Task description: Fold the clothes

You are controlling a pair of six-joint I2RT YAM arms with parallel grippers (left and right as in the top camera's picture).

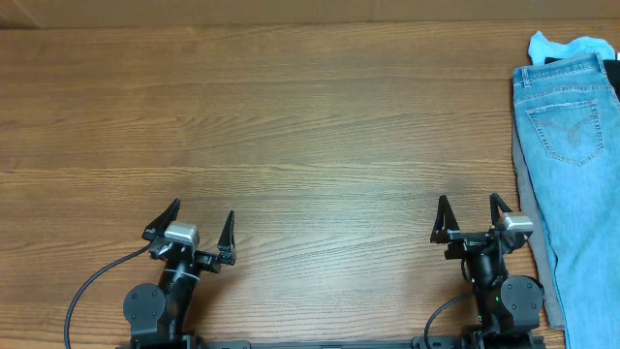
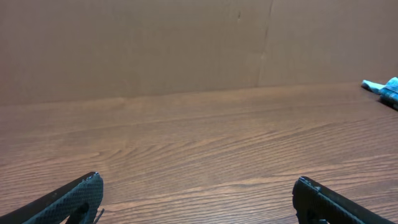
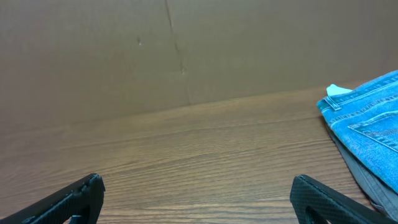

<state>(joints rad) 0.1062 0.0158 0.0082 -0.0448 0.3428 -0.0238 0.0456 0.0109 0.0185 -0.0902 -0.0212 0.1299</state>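
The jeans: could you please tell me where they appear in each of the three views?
Overhead: the jeans lie along the right edge, waistband at the top.
Left wrist: only a blue scrap at the far right edge; cannot tell whether it is them.
Right wrist: on the right side, waistband end showing.
Shared landmark: the pale cloth beside the waistband, in overhead and right wrist.

The jeans point(image 1: 572, 165) run off the right and near edges of the overhead view, so their legs and hems go unseen. A grey layer point(image 1: 531, 242) beneath them shows only as a strip along their left side. At the far right, a pale blue cloth point(image 1: 567, 46) and a dark item point(image 1: 614, 78) are mostly covered or cropped, and neither can be identified. The wrist views show only the fingertips of the left gripper point(image 2: 198, 183) and right gripper point(image 3: 198, 182).
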